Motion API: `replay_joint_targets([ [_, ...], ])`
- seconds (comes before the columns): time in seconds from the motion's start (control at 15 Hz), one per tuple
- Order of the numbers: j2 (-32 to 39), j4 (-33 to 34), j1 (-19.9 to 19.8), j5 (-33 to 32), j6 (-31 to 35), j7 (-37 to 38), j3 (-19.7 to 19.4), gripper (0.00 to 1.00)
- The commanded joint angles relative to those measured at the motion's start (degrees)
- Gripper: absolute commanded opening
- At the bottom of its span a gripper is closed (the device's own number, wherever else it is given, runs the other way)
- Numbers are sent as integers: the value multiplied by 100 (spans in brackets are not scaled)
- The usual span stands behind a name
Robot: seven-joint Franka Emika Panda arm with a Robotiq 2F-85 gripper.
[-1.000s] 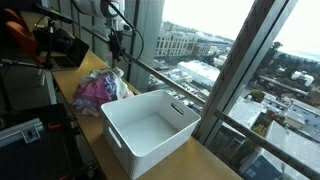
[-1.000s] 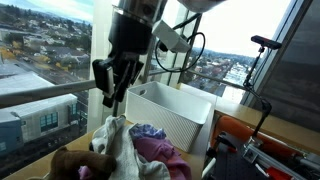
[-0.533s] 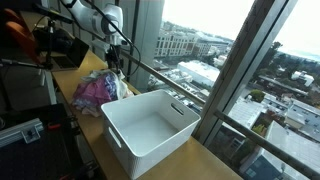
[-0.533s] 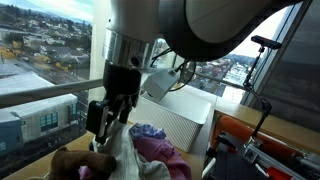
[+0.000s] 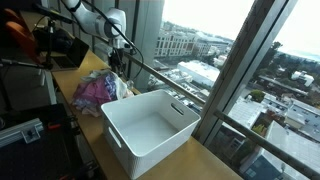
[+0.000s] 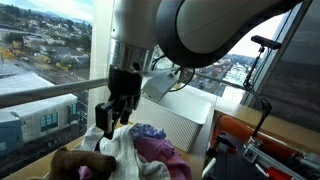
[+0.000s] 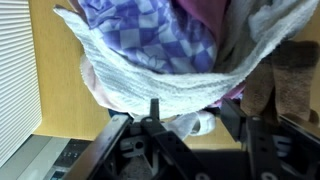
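Three cameras, one counter by the window.
An exterior view looks from high and far back along the counter point(image 5: 70, 95), with the bin point(image 5: 150, 130) near and the clothes point(image 5: 100, 90) and my arm point(image 5: 100, 20) beyond. An exterior view sits low and close at the opposite end, clothes point(image 6: 135, 150) in front, bin point(image 6: 185, 115) behind. My wrist view looks straight down on the clothes point(image 7: 150, 60), very near, my gripper point(image 7: 175, 122) at its lower edge.
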Motion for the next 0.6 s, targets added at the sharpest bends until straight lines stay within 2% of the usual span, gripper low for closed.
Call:
replay_joint_targets([
  [0.0,-27,-55,-12,7,100,-7,-12,35],
  [0.2,-61,-155,-27,16,139,-2,-12,12],
  [0.33,-89,-238,-23,13,176,11,-9,0],
  [0.53,-126,-327,3,-6,179,41,-11,0],
])
